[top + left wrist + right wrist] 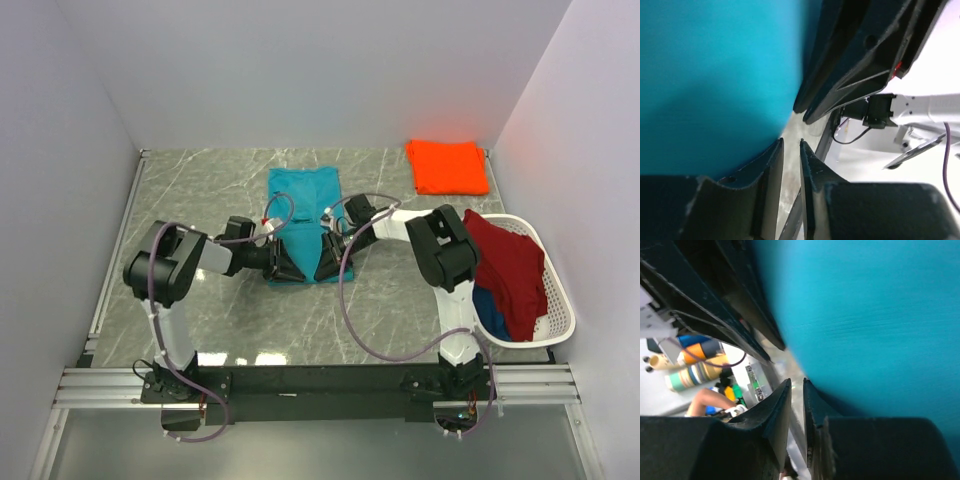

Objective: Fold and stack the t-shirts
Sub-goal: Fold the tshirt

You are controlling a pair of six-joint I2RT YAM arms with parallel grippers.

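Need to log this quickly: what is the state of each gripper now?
Left gripper: narrow gap, at the edge of the teal t-shirt; a hold cannot be told.
Right gripper: the same; a hold cannot be told.

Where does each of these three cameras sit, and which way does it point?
Top external: fixed above and behind the robot, looking down on the table, teal t-shirt, orange t-shirt and white laundry basket; left arm and right arm show.
Left wrist: on the left arm, looking past the left claw at the teal t-shirt.
Right wrist: on the right arm, looking past the right claw at the teal t-shirt.
Shared: both wrist views show the teal t-shirt and the opposite claw.
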